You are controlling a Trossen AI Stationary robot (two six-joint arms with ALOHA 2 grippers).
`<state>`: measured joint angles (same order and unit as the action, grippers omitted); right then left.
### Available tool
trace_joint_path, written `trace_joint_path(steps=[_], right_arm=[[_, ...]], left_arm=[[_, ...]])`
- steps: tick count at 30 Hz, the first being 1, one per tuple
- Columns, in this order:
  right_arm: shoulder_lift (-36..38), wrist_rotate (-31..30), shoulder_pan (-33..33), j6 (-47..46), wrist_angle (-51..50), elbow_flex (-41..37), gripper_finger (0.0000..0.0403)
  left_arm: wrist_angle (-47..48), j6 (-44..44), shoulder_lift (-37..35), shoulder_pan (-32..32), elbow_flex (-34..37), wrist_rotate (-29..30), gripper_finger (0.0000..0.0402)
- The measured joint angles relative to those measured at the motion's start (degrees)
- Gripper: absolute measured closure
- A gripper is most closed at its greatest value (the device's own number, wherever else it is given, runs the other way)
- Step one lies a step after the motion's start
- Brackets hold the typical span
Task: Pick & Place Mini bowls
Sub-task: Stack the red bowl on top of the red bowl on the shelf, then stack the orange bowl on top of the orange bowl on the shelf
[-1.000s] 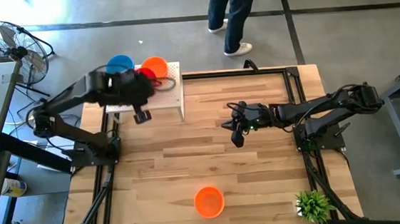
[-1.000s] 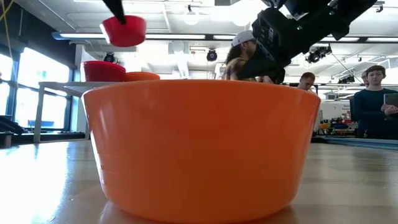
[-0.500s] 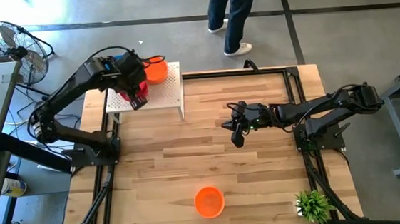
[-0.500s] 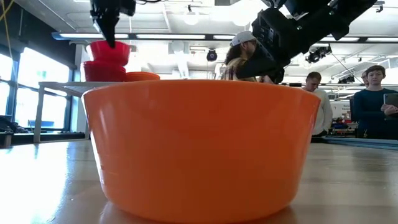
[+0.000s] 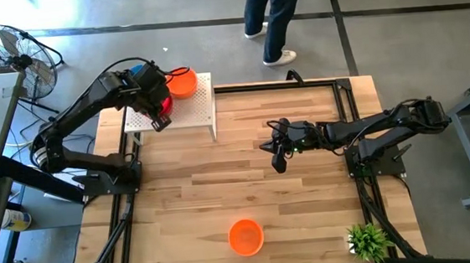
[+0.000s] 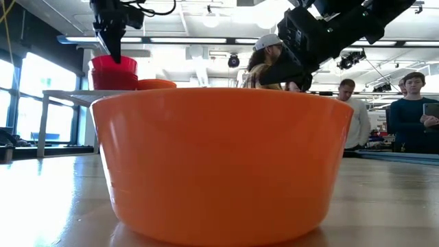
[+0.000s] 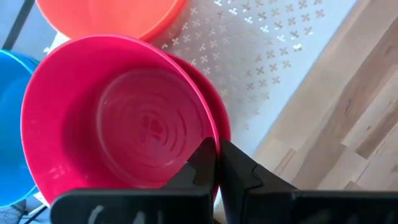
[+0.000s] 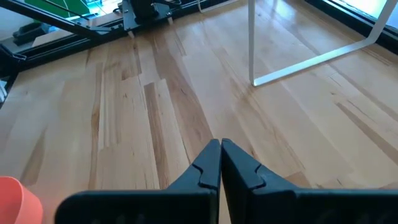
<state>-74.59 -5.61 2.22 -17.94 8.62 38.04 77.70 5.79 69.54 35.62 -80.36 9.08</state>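
A red mini bowl point(image 7: 118, 118) sits nested in a second red bowl point(image 6: 113, 80) on the white perforated stand point(image 5: 198, 109) at the table's far left. My left gripper point(image 7: 216, 149) is shut on the upper one. An orange bowl point(image 5: 183, 83) and a blue bowl point(image 7: 9, 112) stand beside them on the stand. Another orange bowl point(image 5: 245, 236) rests on its base on the wood near the front edge and fills the low view. My right gripper point(image 8: 220, 146) hangs shut over the middle of the table point(image 5: 278, 162), holding nothing. My left gripper pinches the upper red bowl's rim point(image 7: 211, 127) on the side toward the table, one finger point(image 7: 200, 163) inside the bowl and one outside. The fingers come steeply from above. The bowl stands upright, its lower part inside the second red bowl.
A small green plant point(image 5: 368, 240) stands at the table's near right corner. A fan point(image 5: 10, 50) is off the far left, and a person point(image 5: 272, 15) stands behind the table. Several people show in the room in the low view. Bare wood lies between the stand and the front orange bowl.
My left gripper has carried the red bowl from over the stand's near edge toward its far left part and down, rolling a little, so that the bowl now sits in the other red bowl. It stays shut on the rim.
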Motion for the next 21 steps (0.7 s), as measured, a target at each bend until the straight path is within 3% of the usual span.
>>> trace_joint_path(steps=[14,21], right_arm=[[0.0,0.0,0.0,0.0,0.3,0.0,0.0402],[0.0,0.1,0.0,0.1,0.3,0.0,0.0401]], left_arm=[[0.9,-2.5,0.0,0.0,-0.2,-0.6,0.0314],[2.9,-1.1,-0.1,0.0,-5.2,-1.5,0.0299]])
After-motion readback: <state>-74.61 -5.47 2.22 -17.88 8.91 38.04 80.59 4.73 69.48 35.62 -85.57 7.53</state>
